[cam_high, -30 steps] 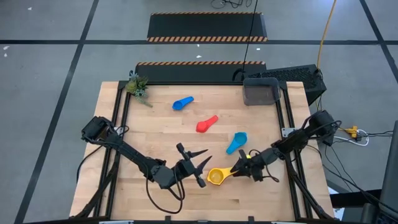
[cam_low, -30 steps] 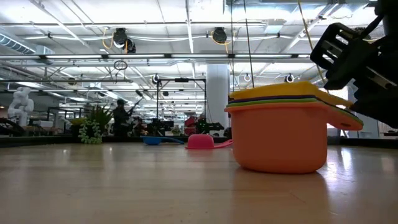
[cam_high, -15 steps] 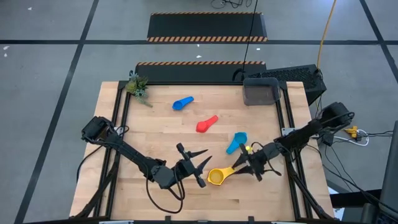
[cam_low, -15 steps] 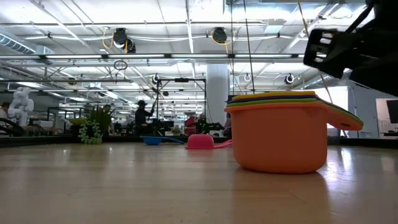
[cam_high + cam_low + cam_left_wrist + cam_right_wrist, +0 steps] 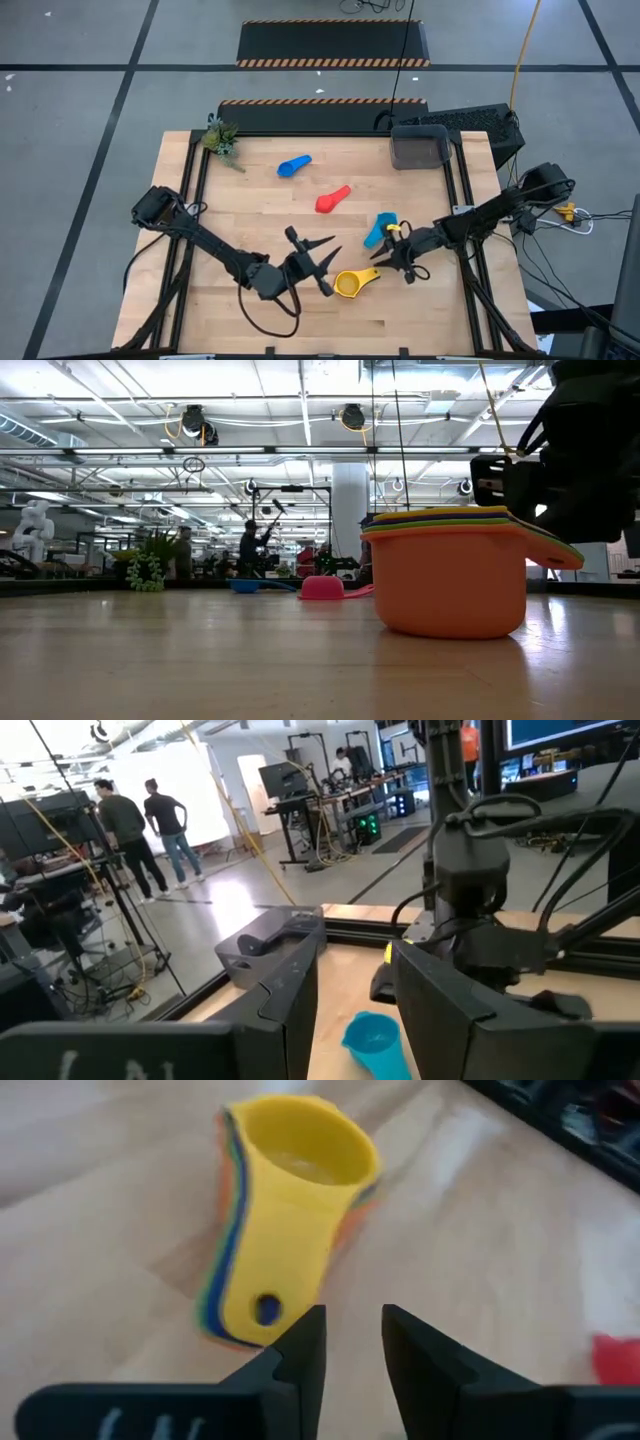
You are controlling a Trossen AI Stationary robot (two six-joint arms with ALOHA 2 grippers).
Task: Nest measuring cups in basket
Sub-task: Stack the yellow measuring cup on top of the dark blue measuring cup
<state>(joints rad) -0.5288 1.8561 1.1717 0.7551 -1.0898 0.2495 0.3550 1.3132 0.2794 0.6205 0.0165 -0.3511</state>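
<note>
Three loose cups mid-table: blue [image 5: 293,166], red [image 5: 333,199], light blue [image 5: 380,229]. Nested stack, yellow cup [image 5: 350,283] uppermost, near front edge. Right gripper [image 5: 393,258] just beside its handle, slightly parted, empty. Left gripper [image 5: 322,268] spread alongside. Basket [image 5: 419,147] at far right corner, plant [image 5: 221,138] far left.

Nested cups [image 5: 348,284] between both tools.

We see a wooden table [image 5: 250,215] carrying a nested stack of cups [image 5: 347,284] near its front edge, a light blue cup [image 5: 380,229], a red cup [image 5: 331,200], a blue cup [image 5: 293,165], a dark grey basket [image 5: 419,147] and a small plant [image 5: 221,139].
</note>
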